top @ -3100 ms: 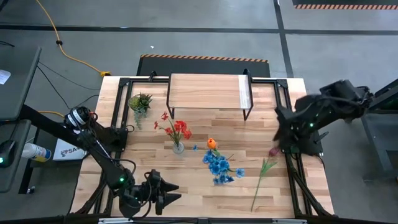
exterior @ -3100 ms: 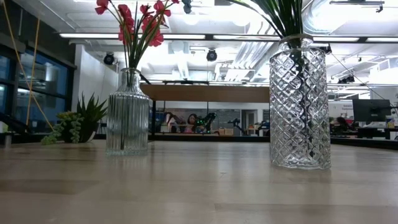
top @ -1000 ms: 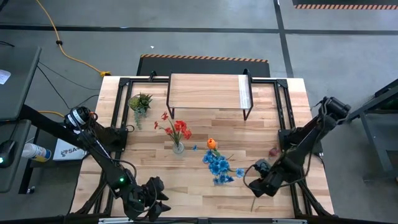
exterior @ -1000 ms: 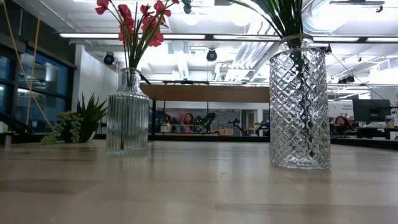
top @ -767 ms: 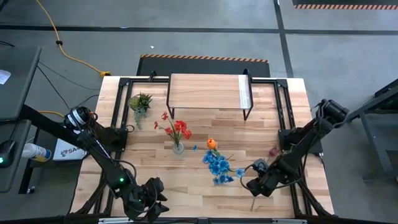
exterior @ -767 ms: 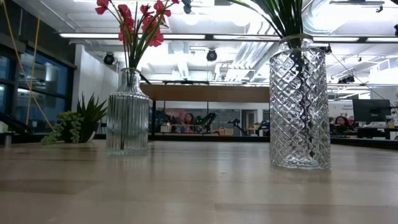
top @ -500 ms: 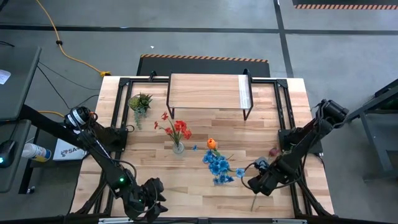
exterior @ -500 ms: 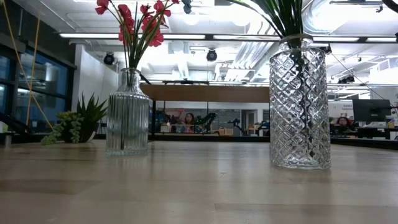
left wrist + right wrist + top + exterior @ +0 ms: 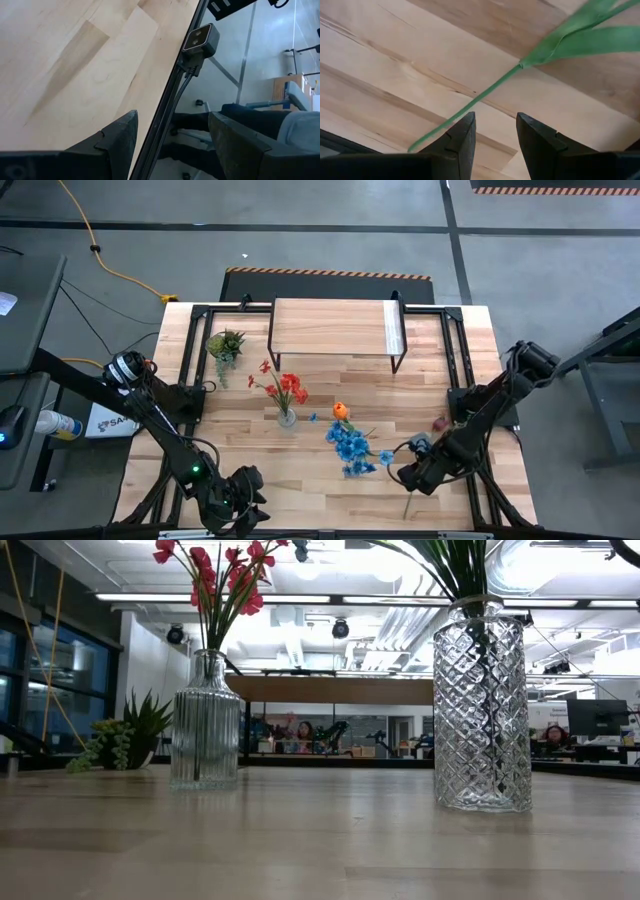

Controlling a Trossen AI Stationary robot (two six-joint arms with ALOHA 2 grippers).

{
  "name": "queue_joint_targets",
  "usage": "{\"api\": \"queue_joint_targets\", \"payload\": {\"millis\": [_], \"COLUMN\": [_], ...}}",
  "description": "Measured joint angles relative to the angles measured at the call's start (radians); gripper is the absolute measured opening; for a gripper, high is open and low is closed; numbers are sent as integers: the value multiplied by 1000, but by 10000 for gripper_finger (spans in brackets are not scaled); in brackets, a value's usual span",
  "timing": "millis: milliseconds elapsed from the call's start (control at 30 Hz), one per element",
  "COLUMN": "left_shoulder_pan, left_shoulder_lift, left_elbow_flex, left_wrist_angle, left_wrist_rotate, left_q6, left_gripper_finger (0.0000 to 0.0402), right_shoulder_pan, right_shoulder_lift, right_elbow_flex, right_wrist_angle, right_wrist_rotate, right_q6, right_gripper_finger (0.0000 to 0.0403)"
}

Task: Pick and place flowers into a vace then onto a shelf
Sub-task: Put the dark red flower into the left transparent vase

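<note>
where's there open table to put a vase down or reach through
Bare wood lies along the table's left side, between the potted plant and the left gripper, and in front of the red flowers. The shelf top is bare. It is crowded around the blue flowers, the orange tulip and the right gripper over the pink flower's stem.

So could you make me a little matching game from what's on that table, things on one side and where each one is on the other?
Things:
1. red flowers
2. blue flowers
3. dark pink bud flower
4. small potted plant

Places:
A. lying flat on the table, stem under the right gripper
B. standing in the ribbed glass vase
C. beside the shelf, at the table's far left
D. standing in the diamond-cut glass vase

Pairs: 1-B, 2-D, 3-A, 4-C
</note>
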Motion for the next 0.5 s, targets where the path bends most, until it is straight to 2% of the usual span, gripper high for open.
{"api": "queue_joint_targets", "payload": {"millis": [500], "left_shoulder_pan": [0], "left_shoulder_lift": [0], "left_elbow_flex": [0], "left_wrist_angle": [-23], "left_wrist_rotate": [4], "left_q6": [11], "left_gripper_finger": [278], "right_shoulder_pan": [-30], "right_shoulder_lift": [133], "right_elbow_flex": [0], "right_wrist_angle": [114], "right_wrist_rotate": [-5], "right_q6": [2], "right_gripper_finger": [134]}}
